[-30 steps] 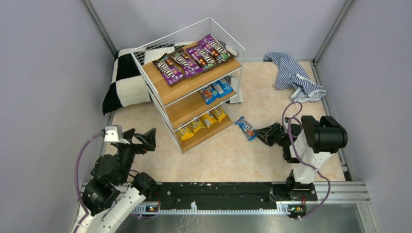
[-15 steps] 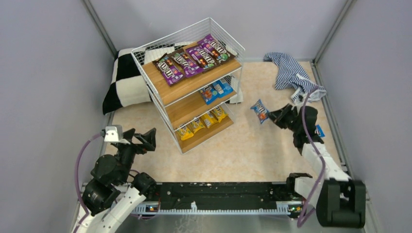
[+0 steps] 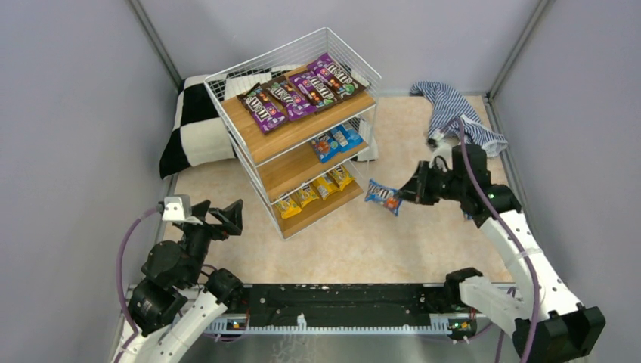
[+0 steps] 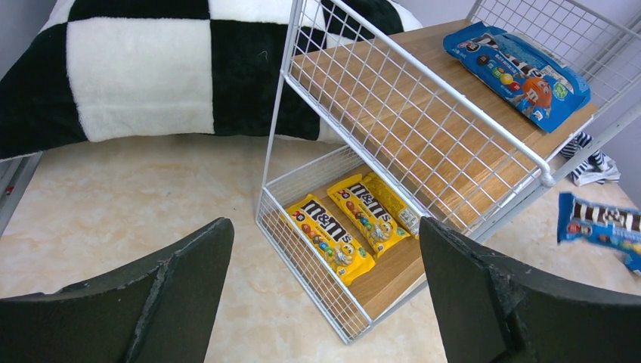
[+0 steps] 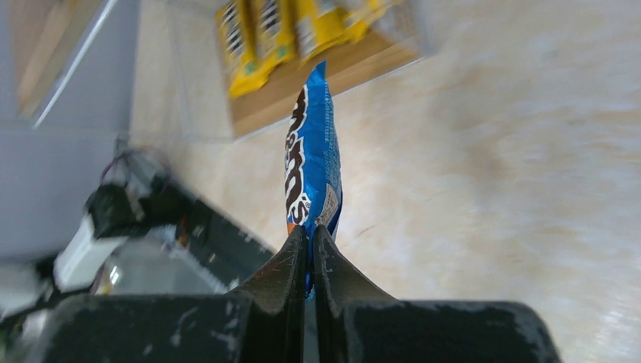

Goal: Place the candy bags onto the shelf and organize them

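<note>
Right wrist view — right gripper (image 5: 310, 236) jaws pinched tight on the lower edge of a blue candy bag (image 5: 311, 162), which stands upright beyond them. Top view puts that bag just right of the shelf (image 3: 291, 172), near its bottom tier, apparently lifted off the worktop (image 3: 363, 238) — hard to confirm. Jaws of the left gripper (image 4: 323, 227) are spread wide, holding nothing, facing the yellow bags (image 4: 336, 240) on the lowest board.

Top camera looks down from high at the near edge. Both wrist cameras sit low, facing the shelf (image 3: 283, 174), which all three views share.
</note>
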`<action>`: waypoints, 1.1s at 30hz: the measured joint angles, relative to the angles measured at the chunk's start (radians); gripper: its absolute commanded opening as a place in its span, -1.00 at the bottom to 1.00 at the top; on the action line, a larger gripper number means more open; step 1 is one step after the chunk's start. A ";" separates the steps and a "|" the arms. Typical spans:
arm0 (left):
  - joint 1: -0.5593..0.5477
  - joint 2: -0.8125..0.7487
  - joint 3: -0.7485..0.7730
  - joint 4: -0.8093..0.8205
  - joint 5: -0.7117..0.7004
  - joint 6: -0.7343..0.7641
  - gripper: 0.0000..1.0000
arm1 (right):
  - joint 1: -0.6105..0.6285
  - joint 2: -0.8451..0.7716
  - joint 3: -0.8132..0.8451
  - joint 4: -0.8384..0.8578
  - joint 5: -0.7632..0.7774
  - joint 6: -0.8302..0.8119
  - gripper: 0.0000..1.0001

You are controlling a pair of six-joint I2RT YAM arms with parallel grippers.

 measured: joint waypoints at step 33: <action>0.001 -0.029 -0.001 0.000 0.000 0.000 0.97 | 0.807 0.288 -0.021 1.039 0.612 0.436 -1.00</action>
